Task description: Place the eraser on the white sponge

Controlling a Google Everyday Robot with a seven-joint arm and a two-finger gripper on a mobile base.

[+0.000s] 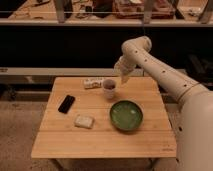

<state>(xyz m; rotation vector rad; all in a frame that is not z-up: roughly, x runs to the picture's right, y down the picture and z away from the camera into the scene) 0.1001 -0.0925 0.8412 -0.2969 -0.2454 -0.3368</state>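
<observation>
The eraser (66, 104) is a small flat black block lying on the left part of the wooden table (105, 140). The white sponge (84, 121) is a small cream pad lying just in front and to the right of it, apart from it. My gripper (124, 77) hangs from the white arm over the table's far edge, right of the cup and well away from both the eraser and the sponge.
A green bowl (126, 115) sits right of centre. A small cup (109, 89) stands near the far edge, with a longer whitish block with dark markings (93, 83) to its left. A dark bench and shelves run behind the table.
</observation>
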